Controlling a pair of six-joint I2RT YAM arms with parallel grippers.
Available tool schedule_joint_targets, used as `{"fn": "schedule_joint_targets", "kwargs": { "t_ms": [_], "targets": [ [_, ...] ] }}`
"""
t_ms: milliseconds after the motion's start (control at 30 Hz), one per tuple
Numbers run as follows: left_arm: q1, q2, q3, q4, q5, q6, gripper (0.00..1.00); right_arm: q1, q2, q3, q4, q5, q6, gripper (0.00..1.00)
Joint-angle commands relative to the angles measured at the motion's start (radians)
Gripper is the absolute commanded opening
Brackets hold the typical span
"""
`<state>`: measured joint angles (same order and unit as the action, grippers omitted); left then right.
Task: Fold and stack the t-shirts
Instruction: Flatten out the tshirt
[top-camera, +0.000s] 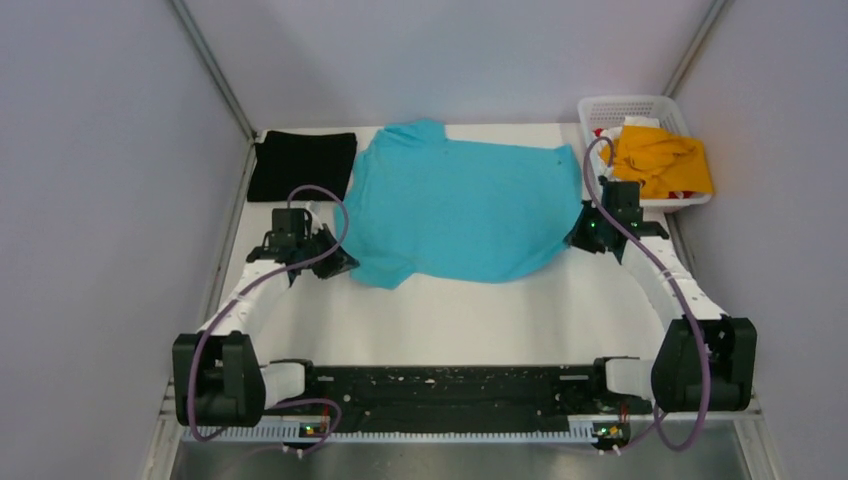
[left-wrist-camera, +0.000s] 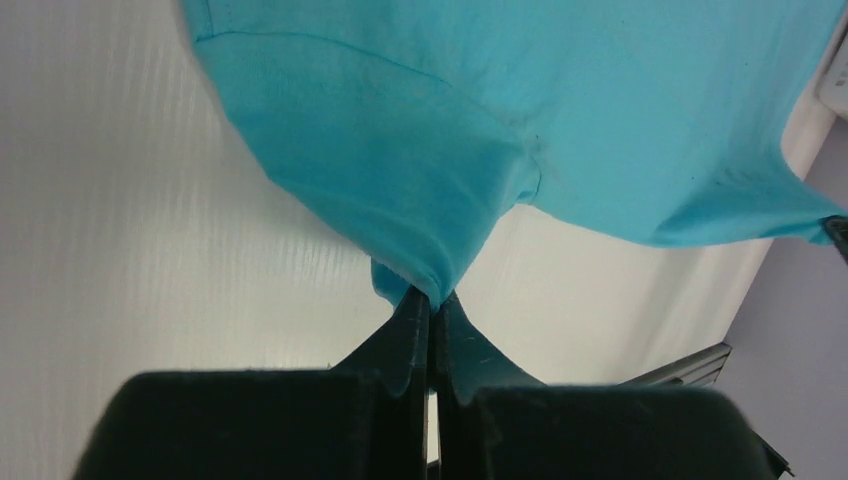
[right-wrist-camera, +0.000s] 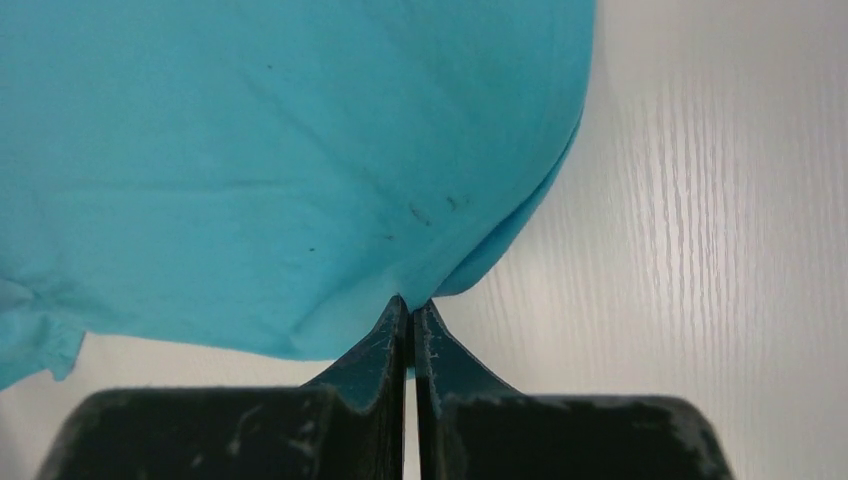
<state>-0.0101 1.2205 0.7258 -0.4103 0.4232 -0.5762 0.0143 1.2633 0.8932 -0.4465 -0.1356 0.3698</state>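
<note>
Your left tool (top-camera: 337, 262) is clamped on the turquoise-blue t-shirt (top-camera: 455, 210). In its wrist view the two fingers are pressed together with a pinch of cloth drawn to a point between their tips, close to a sleeve seam. Your right tool (top-camera: 581, 233) has the same hold on the opposite side, with its fingers closed on the rounded edge of the shirt where the fabric is doubled over.

From above, the turquoise-blue t-shirt is spread across the middle of the tabletop (top-camera: 450, 320), towards the far edge, with a tool at each of its near corners. The left tool is at the near-left sleeve and the right tool is at the right side. Between the two grips the cloth lies mostly flat, with a few soft creases and an uneven near edge. Both wrist views show the fabric pulled up at the pinch, and bare white tabletop beneath and beside it.

The black t-shirt (top-camera: 302, 165) sits at the far-left corner of the tabletop, folded into a neat rectangle just beside the turquoise one — you cannot tell from above whether they touch. The orange-yellow t-shirt (top-camera: 662, 160) is crumpled in the white lattice basket (top-camera: 625, 105) at the far-right corner. It is close to your right arm and well apart from the black one.
</note>
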Motion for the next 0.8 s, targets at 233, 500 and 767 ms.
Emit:
{"fn": "schedule_joint_targets", "kwargs": {
  "t_ms": [233, 500, 767],
  "targets": [
    [0.001, -0.145, -0.064, -0.259, -0.079, -0.072, 0.00, -0.010, -0.022, -0.072, -0.184, 0.142, 0.050, 0.00],
    [0.001, -0.255, -0.024, -0.510, -0.168, -0.162, 0.00, -0.010, -0.012, 0.064, -0.366, 0.225, 0.034, 0.00],
    [-0.004, -0.262, -0.159, -0.641, -0.175, -0.238, 0.07, -0.010, 0.036, 0.023, -0.471, 0.274, 0.051, 0.05]
  ]
}}
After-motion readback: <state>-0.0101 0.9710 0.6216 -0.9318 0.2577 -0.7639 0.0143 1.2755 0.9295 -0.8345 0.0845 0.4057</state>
